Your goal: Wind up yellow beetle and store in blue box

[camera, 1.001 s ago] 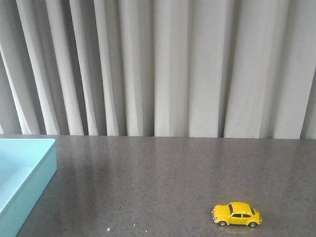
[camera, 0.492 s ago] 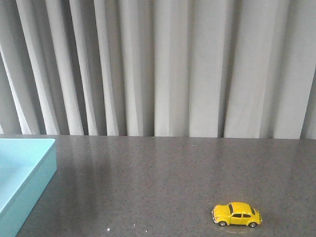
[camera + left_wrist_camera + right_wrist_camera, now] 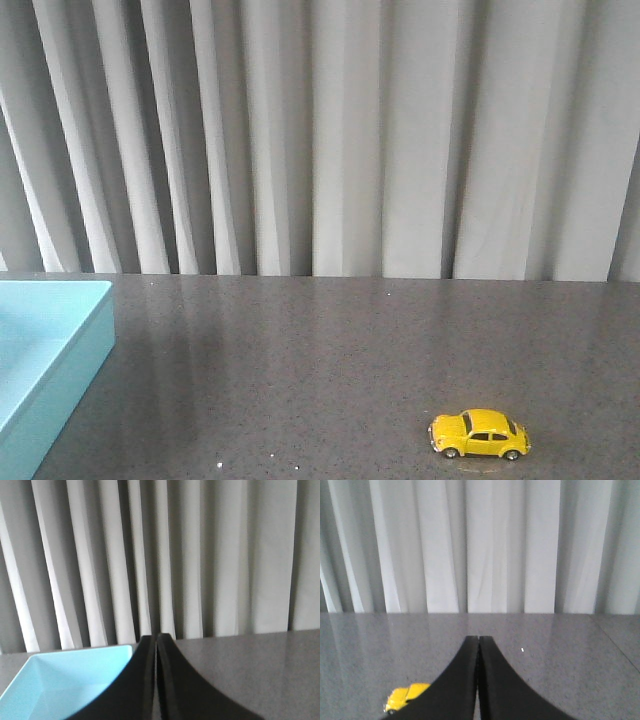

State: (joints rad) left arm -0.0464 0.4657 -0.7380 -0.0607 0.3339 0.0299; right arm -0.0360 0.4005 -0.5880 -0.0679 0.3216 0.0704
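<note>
The yellow beetle (image 3: 479,434) stands on its wheels on the dark table near the front right, side-on. Part of it also shows in the right wrist view (image 3: 405,696), half hidden behind a finger. The blue box (image 3: 45,350) sits at the left edge of the table; it also shows in the left wrist view (image 3: 65,680). My left gripper (image 3: 156,638) is shut and empty, held above the table beside the box. My right gripper (image 3: 479,639) is shut and empty, apart from the car. Neither gripper shows in the front view.
The dark speckled table (image 3: 330,360) runs back to a grey pleated curtain (image 3: 330,140). A small white speck (image 3: 522,650) lies on the table in the right wrist view.
</note>
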